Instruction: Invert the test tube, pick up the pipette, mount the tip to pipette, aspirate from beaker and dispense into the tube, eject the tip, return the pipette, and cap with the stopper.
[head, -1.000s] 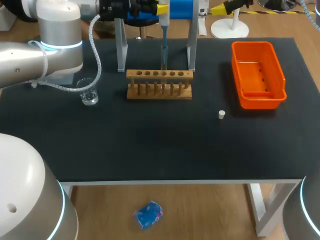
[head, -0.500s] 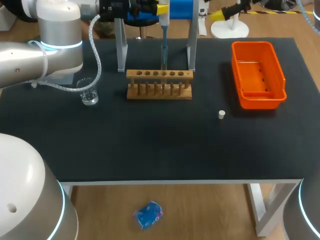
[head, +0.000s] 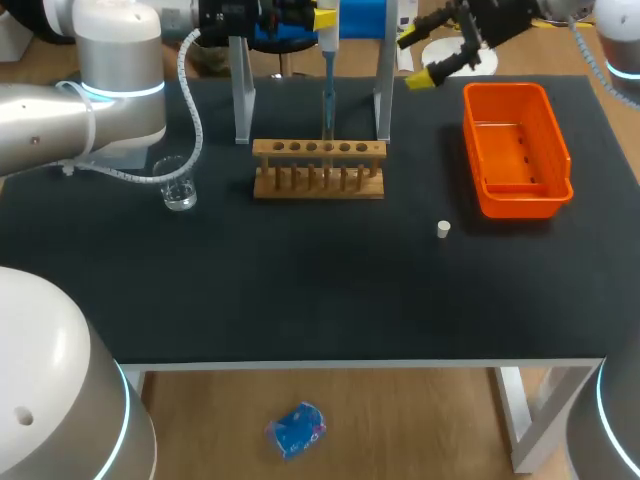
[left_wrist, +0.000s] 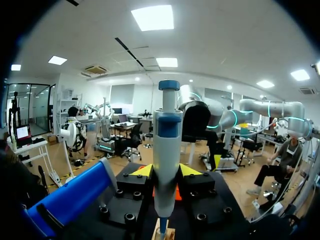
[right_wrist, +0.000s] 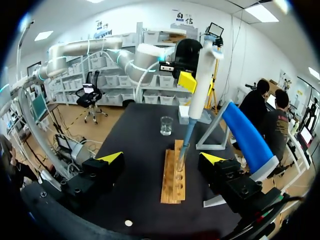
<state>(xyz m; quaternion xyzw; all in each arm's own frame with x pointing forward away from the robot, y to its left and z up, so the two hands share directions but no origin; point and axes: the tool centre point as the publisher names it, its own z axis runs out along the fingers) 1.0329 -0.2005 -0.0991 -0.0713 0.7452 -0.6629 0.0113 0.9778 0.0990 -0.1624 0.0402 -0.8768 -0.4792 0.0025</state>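
My left gripper (head: 322, 18) is shut on the white and blue pipette (head: 327, 45) at the table's back and holds it upright. Its thin tip (head: 327, 115) points down into a hole of the wooden tube rack (head: 318, 168). In the left wrist view the pipette (left_wrist: 167, 150) stands between the yellow fingertips (left_wrist: 142, 171). My right gripper (head: 415, 60) hangs open above the back edge, right of the pipette, with nothing in it. From the right wrist view, the rack (right_wrist: 175, 177) and pipette (right_wrist: 200, 90) lie ahead of the open right gripper (right_wrist: 162, 159). A small white stopper (head: 443, 229) lies on the mat.
A glass beaker (head: 178, 183) stands left of the rack, close under my left arm. An orange bin (head: 515, 150) sits at the right. The grey-legged pipette stand (head: 384, 90) with its blue top straddles the space behind the rack.
My right gripper has come in from the far right corner, moving down and toward the table's back edge. The left gripper and pipette have stayed put.
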